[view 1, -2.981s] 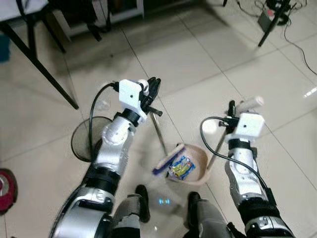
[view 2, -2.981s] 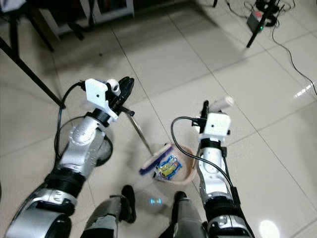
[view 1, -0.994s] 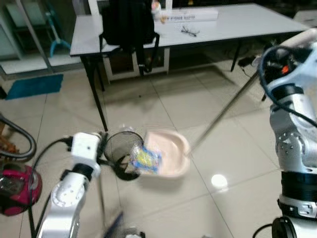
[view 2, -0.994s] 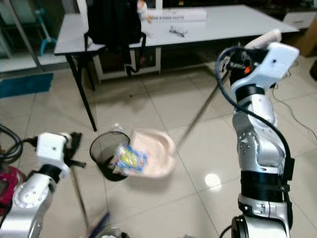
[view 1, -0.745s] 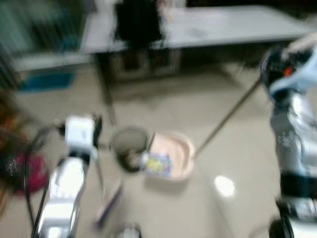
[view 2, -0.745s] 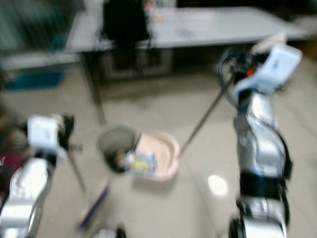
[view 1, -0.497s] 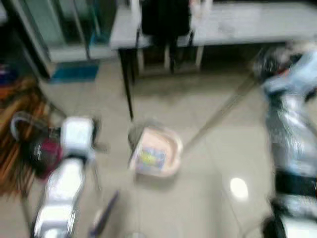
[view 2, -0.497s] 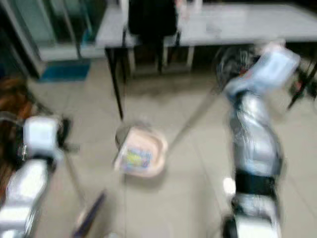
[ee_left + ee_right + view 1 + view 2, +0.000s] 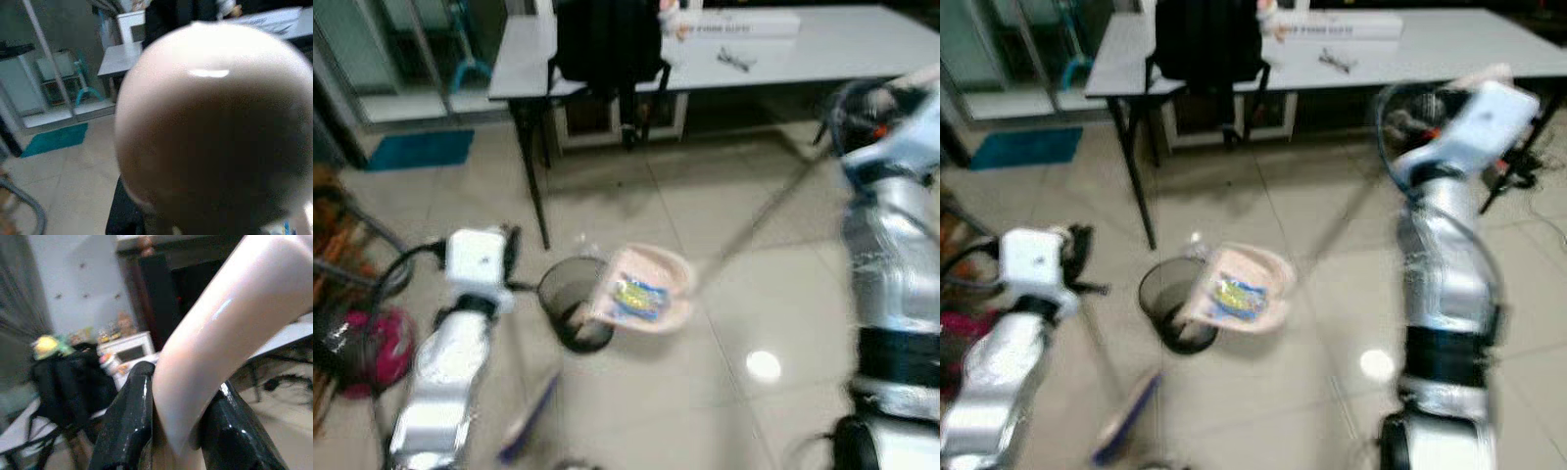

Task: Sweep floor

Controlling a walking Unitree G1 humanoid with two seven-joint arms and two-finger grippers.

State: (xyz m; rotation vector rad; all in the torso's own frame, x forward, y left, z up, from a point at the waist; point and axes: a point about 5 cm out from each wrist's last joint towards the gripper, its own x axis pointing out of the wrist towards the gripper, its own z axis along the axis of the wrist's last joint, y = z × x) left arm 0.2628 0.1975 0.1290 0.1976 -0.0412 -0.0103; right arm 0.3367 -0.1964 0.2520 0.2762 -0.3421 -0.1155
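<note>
Tiled floor (image 9: 773, 323), grey table (image 9: 862, 44) behind with a black backpack (image 9: 612, 44) hung on it. Right gripper (image 9: 178, 426), raised high, fingers (image 9: 129, 421) clamped on the pale dustpan handle (image 9: 225, 333). Pink dustpan (image 9: 646, 289) tilted over the rim of the black mesh bin (image 9: 563, 294), yellow-blue wrapper (image 9: 639, 297) lying in the pan. Left gripper (image 9: 509, 255) low beside the bin, closed around the broom handle (image 9: 1102, 343); broom head (image 9: 530, 419) near the floor. Red vacuum (image 9: 367, 348) at the robot's far left.
</note>
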